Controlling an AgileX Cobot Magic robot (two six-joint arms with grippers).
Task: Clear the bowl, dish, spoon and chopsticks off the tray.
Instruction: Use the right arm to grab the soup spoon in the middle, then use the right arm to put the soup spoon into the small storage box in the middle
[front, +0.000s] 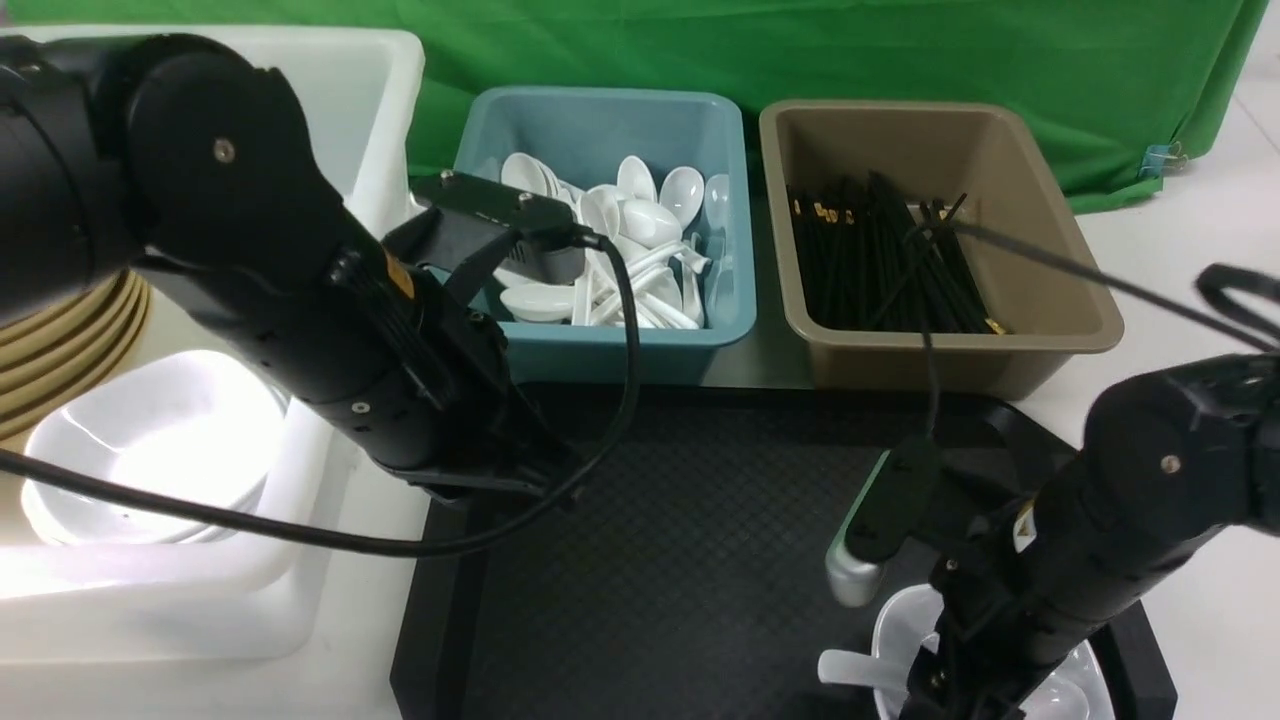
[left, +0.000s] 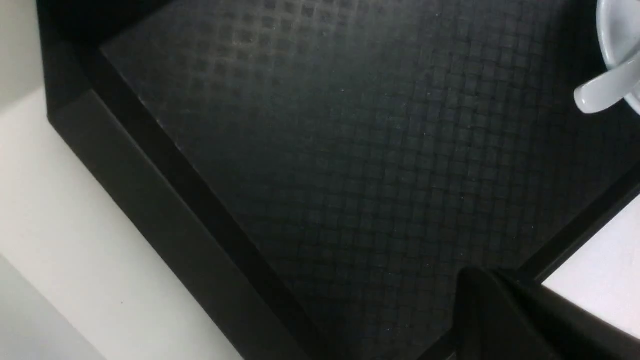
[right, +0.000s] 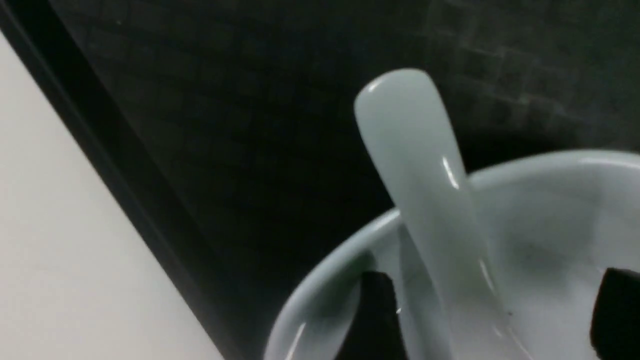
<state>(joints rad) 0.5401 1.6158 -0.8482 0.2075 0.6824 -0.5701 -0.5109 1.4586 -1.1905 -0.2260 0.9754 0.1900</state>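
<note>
While the right hand (right: 492, 315) hangs low inside the white dish (right: 550, 225), its two black fingertips (right: 375, 320) stand spread wide on either side of the white soup spoon (right: 425, 175), gripping nothing. The spoon leans in the dish with its handle poking out over the rim. That dish sits at the near right corner of the black tray (front: 680, 520), which lies on the white surface (front: 1220, 600). The left hand (left: 482, 295) hovers clenched above the tray's left part, with nothing seen in it. Behind the tray, a teal tub (front: 600, 130) holds white spoons (front: 640, 220), and a brown tub (front: 900, 140) beside it holds black chopsticks (front: 880, 260). Left of the tray, a white bin (front: 390, 90) contains stacked mustard bowls (front: 70, 340) and white dishes (front: 160, 440).
</note>
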